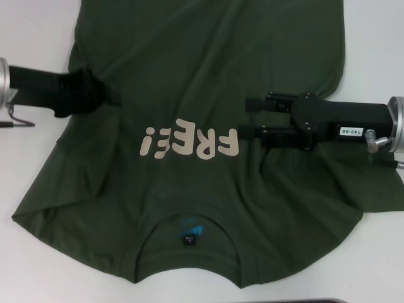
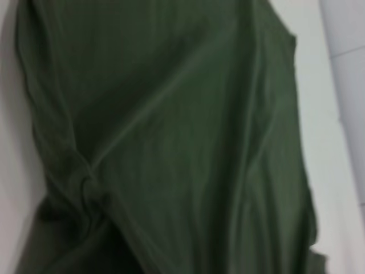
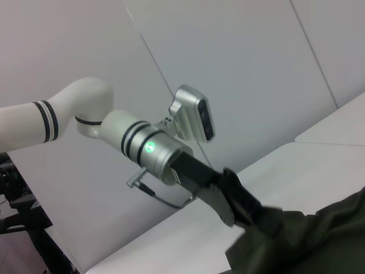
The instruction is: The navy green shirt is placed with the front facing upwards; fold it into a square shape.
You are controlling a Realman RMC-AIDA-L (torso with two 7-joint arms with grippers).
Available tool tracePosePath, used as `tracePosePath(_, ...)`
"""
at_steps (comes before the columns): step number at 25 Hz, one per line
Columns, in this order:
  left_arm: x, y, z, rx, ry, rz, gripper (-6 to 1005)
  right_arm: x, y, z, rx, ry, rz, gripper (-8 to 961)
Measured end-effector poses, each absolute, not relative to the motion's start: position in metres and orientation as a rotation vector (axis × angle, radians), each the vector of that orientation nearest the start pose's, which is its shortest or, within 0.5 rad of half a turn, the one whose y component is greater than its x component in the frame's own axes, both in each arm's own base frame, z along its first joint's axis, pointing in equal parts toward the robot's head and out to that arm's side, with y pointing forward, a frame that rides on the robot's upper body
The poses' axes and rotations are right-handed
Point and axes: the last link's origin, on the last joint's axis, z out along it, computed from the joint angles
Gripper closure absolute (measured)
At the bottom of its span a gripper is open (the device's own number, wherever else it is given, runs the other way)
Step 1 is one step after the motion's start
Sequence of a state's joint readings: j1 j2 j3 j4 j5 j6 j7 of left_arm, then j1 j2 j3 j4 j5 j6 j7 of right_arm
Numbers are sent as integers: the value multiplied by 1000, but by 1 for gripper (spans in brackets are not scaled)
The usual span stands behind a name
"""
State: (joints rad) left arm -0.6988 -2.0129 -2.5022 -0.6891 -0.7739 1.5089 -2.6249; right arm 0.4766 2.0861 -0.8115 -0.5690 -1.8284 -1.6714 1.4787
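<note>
While our left gripper [image 1: 113, 96] is clenching the shirt [image 1: 208, 76] edge, our right gripper [image 1: 249, 120] is hovering released; next we're needing its grasp for folding.

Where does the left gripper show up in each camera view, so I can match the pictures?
Head view: the left gripper is at the picture's left, its tip on the navy green shirt beside bunched cloth.
Left wrist view: not in it; only shirt cloth and the white table.
Right wrist view: seen from across, low and centre, tip in the cloth.
Shared landmark: the puckered fold it grips.
</note>
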Motion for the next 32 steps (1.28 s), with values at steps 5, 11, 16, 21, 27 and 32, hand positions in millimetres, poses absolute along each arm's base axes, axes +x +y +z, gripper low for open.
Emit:
tracePosePath(5, -266, 371, 20, -2150, -2026, -309, 905, 251, 297, -19, -2785, 857, 985, 129)
tracePosePath(11, -250, 368, 27, -2239, -1987, -336, 732, 251, 297, -19, -2785, 857, 985, 130)
tracePosePath(16, -238, 362, 38, -2346, -1962, -450, 517, 250, 298, -19, -2786, 854, 984, 131)
tracePosePath(21, -263, 358, 53, -2242, -1974, -456, 330, 251, 299, -19, -2778, 862, 976, 129)
tracePosePath(27, -294, 340, 64, -2124, -2052, -440, 136, 247, 310, -10, -2766, 1069, 942, 131)
tracePosePath(32, -301, 333, 60, -2075, -2102, -442, 47, 242, 339, 20, -2629, 1558, 815, 130)
